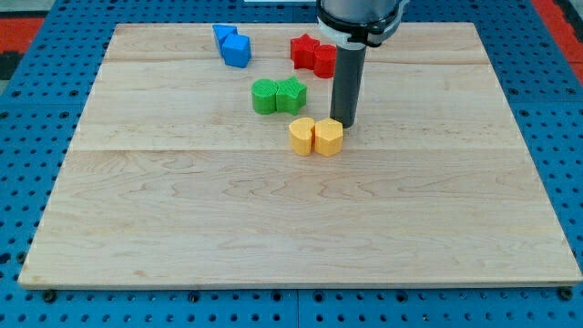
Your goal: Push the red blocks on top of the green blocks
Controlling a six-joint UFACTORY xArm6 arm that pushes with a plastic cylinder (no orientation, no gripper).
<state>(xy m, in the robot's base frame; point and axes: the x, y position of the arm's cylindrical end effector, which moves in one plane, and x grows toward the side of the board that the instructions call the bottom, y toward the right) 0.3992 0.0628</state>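
Two red blocks (312, 55) touch each other near the view's top, just above and to the right of two green blocks (278, 95) that also touch. The left green block is round, the right one star-like. My tip (342, 123) stands right of the green blocks and below the red ones, close behind the right yellow block (328, 137). The rod's upper part partly hides the right red block's edge.
Two yellow blocks (315, 137) sit side by side below the green pair. Two blue blocks (231, 45) lie at the view's top left. The wooden board (182, 219) ends on a blue pegboard surface on all sides.
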